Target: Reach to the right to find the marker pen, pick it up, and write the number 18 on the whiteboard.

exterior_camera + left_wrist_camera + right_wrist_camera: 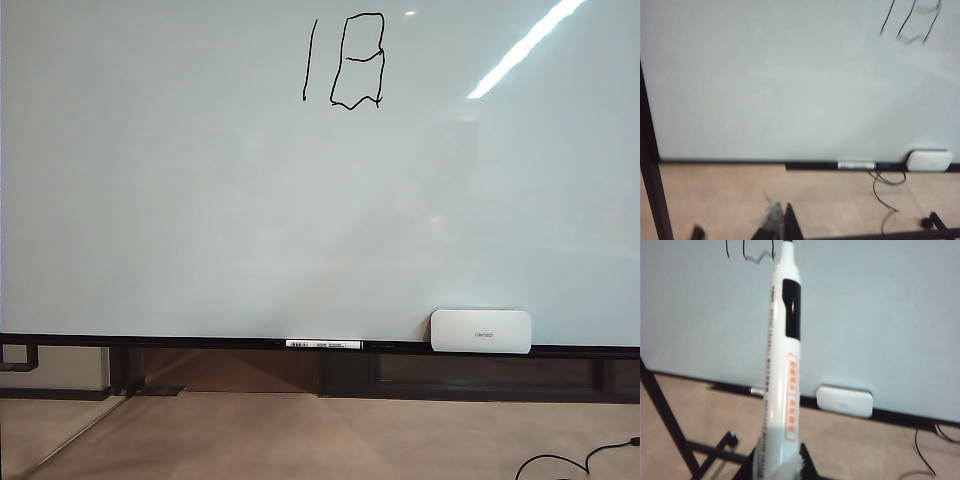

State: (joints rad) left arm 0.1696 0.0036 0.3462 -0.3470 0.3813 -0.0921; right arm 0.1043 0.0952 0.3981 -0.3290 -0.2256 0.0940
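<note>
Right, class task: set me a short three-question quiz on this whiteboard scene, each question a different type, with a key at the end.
1. True or false: the number 18 is already drawn near the top of the whiteboard.
2. Multiple choice: what sits on the board's lower rail beside the barcode-labelled marker? A) a cup B) a white eraser C) a ruler
3. Fill in: the right pincer is shut on the ____, whose black tip points up toward the board.

Key:
1. True.
2. B.
3. marker pen. The left pincer holds nothing that can be made out; it is too blurred in its wrist view to tell open from shut.
</note>
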